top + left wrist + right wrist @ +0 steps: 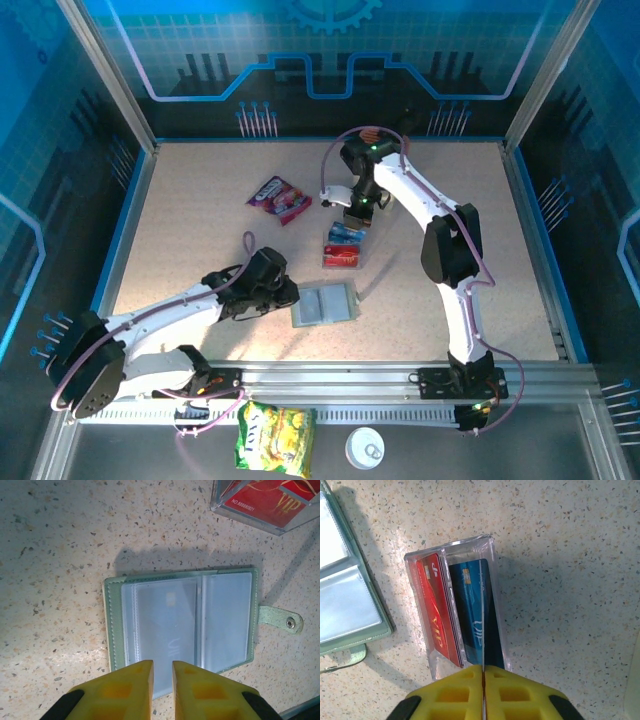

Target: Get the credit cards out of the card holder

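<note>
1. One card holder [180,625] lies open and flat on the counter [200,240]. Its two pale pocket panels face up, and one strap [280,619] with a snap sticks out from a short side.
2. I count three credit cards [470,630]: one red card [436,610], one blue card [469,610] and one pale card in the holder's pocket. The red and blue cards stand on edge in one clear box [450,547] just beyond the card holder, near it but not touching.
3. The right gripper [483,672] hangs over the box, its fingers pressed together on the blue card's thin top edge.
4. The left gripper [162,665] hangs at the card holder's left edge. Its fingers are slightly spread with a narrow gap, and nothing shows in that gap. I cannot tell whether they touch the holder.
5. The left wrist view gives the holder's stitching, the snap and the red card's "VIP" print. The right wrist view gives the box's two slots and the blue card's chip.
6. The top view adds one snack packet [279,198] beyond and left of the card holder, well apart. One yellow-green packet [275,438] and one white round lid [365,448] lie nearer than the holder, past the arms' rail.
7. Bare counter opens left and right of the card holder. The rail edge runs along its near side, and blue walls close the far side.
</note>
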Available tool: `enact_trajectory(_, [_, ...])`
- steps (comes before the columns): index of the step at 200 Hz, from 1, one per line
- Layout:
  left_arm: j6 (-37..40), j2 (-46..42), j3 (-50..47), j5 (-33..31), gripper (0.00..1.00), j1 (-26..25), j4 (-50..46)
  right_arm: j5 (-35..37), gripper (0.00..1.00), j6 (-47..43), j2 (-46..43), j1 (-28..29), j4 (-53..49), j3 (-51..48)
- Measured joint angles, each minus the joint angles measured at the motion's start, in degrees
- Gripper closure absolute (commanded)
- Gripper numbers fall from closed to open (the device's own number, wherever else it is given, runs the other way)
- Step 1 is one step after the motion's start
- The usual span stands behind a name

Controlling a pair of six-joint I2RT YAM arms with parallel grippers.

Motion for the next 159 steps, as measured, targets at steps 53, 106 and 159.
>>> enact_trajectory(53, [-0.4,-0.4,-0.5,0.0,0.83,0.7,0.0,0.1,0.86,1.5,-0.8,0.0,1.5,-1.0])
enact_trajectory(106, [-0.4,1.8,-0.5,0.3,0.92,1.4,1.1,-2.1,0.85,10.8,-9.9,0.5,8.3,-11.1])
enact_trajectory(159, [-0.4,5.4,-0.5,1.2,1.0,1.4,2.0,-6.7,0.94,31.7,-21.2,2.3,22.4,-28.7])
